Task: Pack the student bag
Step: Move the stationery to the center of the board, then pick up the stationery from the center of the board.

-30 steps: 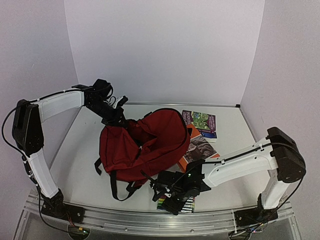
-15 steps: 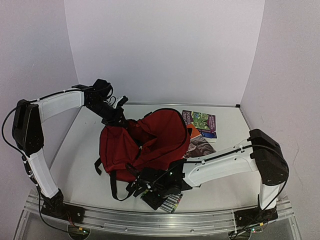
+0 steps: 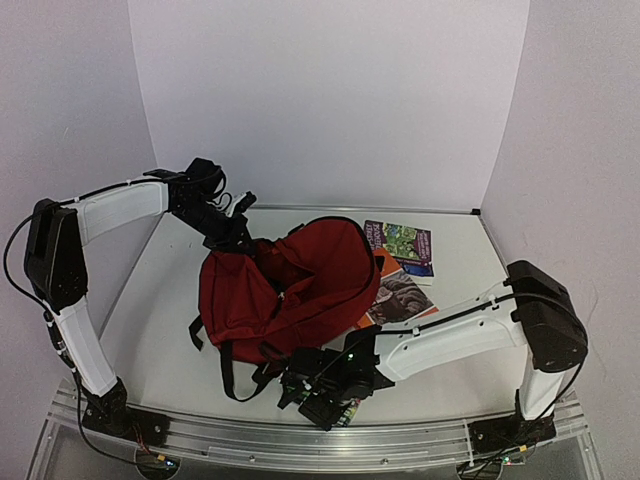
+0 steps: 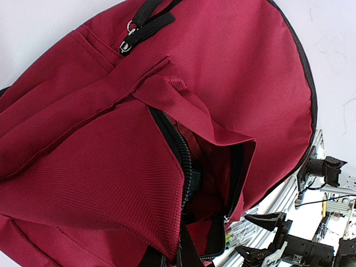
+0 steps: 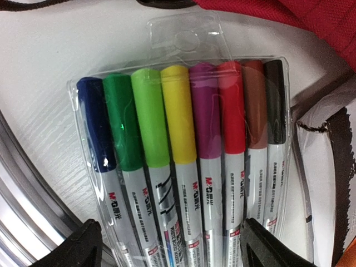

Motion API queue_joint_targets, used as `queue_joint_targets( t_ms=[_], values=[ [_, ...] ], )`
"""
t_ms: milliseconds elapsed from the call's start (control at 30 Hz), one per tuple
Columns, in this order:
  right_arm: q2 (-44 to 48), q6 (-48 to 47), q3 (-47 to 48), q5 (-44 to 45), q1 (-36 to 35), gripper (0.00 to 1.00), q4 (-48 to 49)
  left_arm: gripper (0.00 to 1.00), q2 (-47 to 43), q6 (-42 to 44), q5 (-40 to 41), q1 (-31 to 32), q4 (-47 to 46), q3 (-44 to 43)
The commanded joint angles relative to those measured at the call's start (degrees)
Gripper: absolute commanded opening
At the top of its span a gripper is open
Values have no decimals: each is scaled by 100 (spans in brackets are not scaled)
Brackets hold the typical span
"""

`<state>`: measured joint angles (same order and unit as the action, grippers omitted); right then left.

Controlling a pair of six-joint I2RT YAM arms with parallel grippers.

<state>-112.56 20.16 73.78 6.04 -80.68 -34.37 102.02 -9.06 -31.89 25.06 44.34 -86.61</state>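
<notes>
The student bag [image 3: 290, 285] is dark red with black straps and lies mid-table with its top raised. My left gripper [image 3: 238, 232] is shut on the bag's upper rim and holds the zippered opening [image 4: 214, 178] apart; its fingers show at the bottom edge of the left wrist view. A clear pack of coloured markers [image 5: 183, 139] lies flat by the front edge [image 3: 345, 412], just in front of the bag. My right gripper [image 5: 169, 225] is open just above the pack, one fingertip over each side of it. It also shows in the top view [image 3: 312, 392].
A green-covered book [image 3: 400, 245] lies at the back right. An orange and grey book [image 3: 400, 295] lies partly under the bag's right side. The metal rail [image 3: 300, 437] runs along the front edge just in front of the markers. Black straps [image 3: 230, 375] trail at the bag's front left.
My right gripper has swung left along the front edge toward the bag's lower corner. The marker pack has shifted left and turned with it. The left arm and the bag have not moved.
</notes>
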Motion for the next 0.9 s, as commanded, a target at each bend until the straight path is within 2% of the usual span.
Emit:
queue_joint_targets(
  t_ms=[0, 267, 600, 867],
  values=[
    [-255, 63, 54, 63, -44, 74, -246, 0, -278, -26, -224, -36, -303, -137],
    [-427, 464, 64, 372, -44, 37, -270, 0, -279, -34, -250, -36, -299, -132],
    [-223, 861, 229, 703, -44, 2, -230, 0, -252, -34, -291, -36, -294, -133],
    [-83, 962, 150, 649, -38, 0, -19, 0, -243, -34, -300, -36, -295, -145]
  ],
)
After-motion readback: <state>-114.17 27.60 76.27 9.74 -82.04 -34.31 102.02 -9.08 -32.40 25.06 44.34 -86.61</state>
